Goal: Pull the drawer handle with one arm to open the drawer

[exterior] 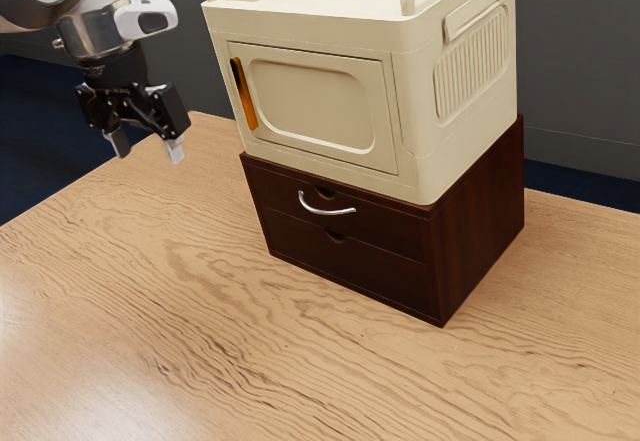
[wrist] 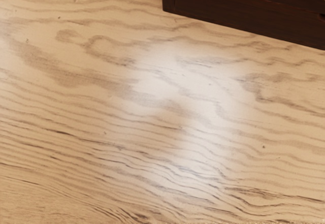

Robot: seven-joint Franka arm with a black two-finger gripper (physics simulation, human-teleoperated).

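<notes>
Exterior view had the curved silver metal handle [exterior: 328, 210], lengthwise across the dark-brown wooden upper drawer [exterior: 388, 229], well toward that view's right from the black two-finger gripper [exterior: 148, 149], spread and empty.

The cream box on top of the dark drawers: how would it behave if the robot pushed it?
The cream box looks stiff, its moulded walls unlikely to bend. With flat sides, it would probably slide, not roll. Shoved high up, it might tip, as it stands raised on the dark drawer unit.
</notes>
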